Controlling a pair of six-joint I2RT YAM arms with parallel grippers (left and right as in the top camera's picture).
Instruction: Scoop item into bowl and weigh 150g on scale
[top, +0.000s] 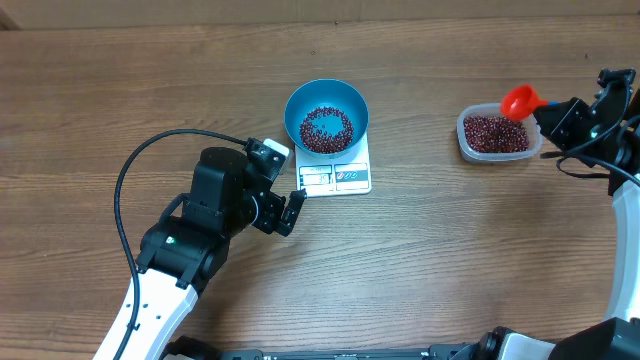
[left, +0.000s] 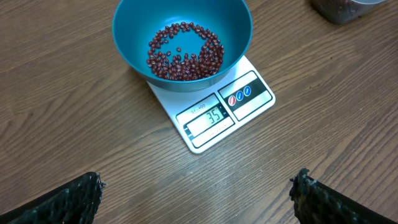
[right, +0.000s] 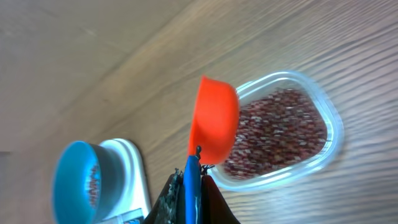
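The blue bowl (top: 326, 115) stands on the white scale (top: 335, 176) with a thin layer of dark red beans (left: 185, 52) in it; the display (left: 211, 117) shows 35. More beans (top: 493, 133) fill a clear plastic tub (right: 331, 127) at the right. My right gripper (right: 194, 171) is shut on the blue handle (right: 192, 186) of a red scoop (top: 520, 100), whose cup (right: 214, 118) hangs tilted over the tub's far edge. My left gripper (left: 199, 190) is open and empty over bare table just left of the scale.
The left arm (top: 215, 205) and its black cable (top: 150, 160) are above the wooden table to the left of the scale. The right arm (top: 600, 120) comes in from the right edge, beside the tub.
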